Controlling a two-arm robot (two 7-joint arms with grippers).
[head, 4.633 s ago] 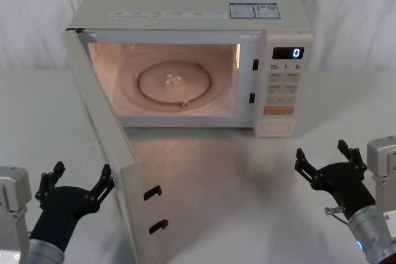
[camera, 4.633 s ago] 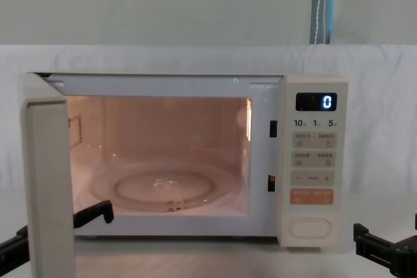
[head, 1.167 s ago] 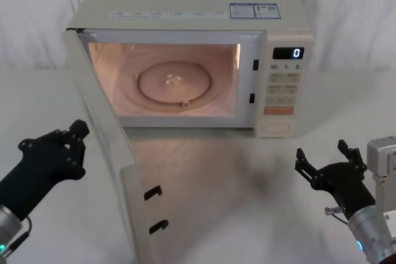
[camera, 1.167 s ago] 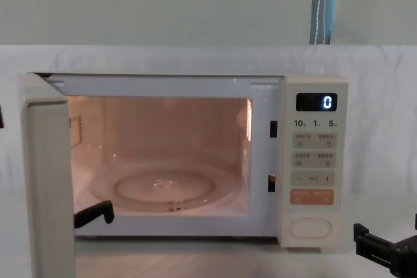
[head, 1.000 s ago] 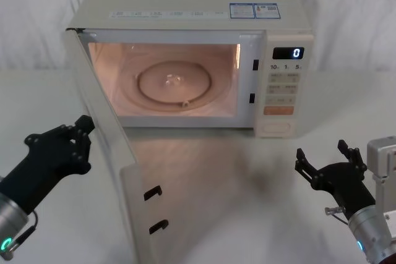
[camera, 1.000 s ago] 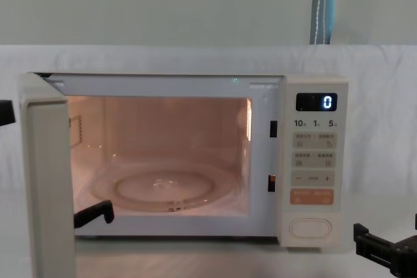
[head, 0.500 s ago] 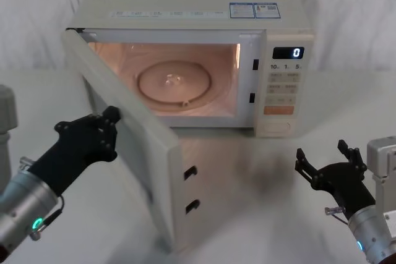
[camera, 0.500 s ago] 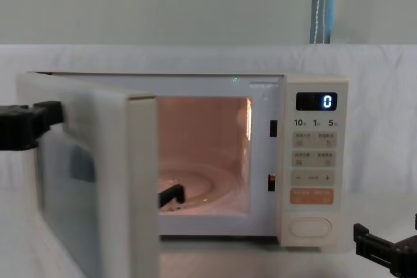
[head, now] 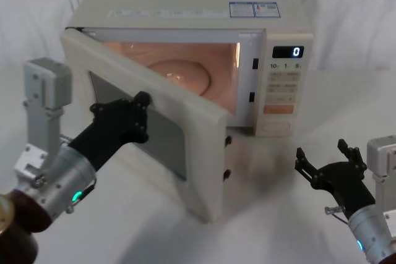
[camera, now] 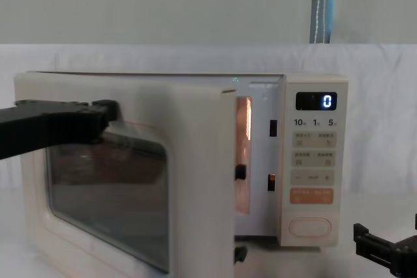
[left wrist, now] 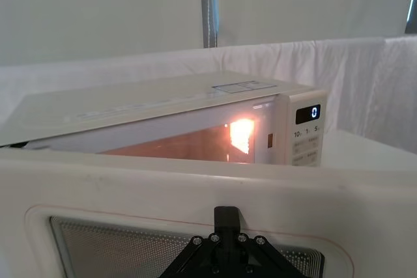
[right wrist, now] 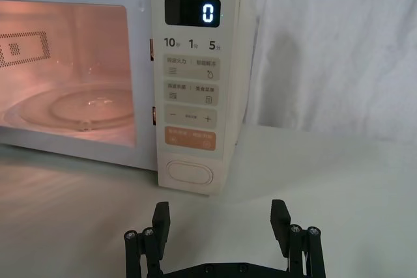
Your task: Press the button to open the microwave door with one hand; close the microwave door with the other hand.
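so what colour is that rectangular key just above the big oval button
Orange, with pale print; the orange key shows best in the right wrist view, directly above the button.

- Worktop: flat, smooth, pale and unmarked across its bare stretches; soft shadows lie on it.
- Backdrop cloth: white fabric hung behind the worktop, falling in loose vertical folds, its top edge running level across the chest view.
- Wall: plain pale grey-green surface above the cloth, unadorned.
- Vertical strip: narrow blue-grey band running down the wall to the cloth's upper edge, right of centre in the chest view; what it is cannot be told.
- Lighting: even, diffuse, no hard shadows.
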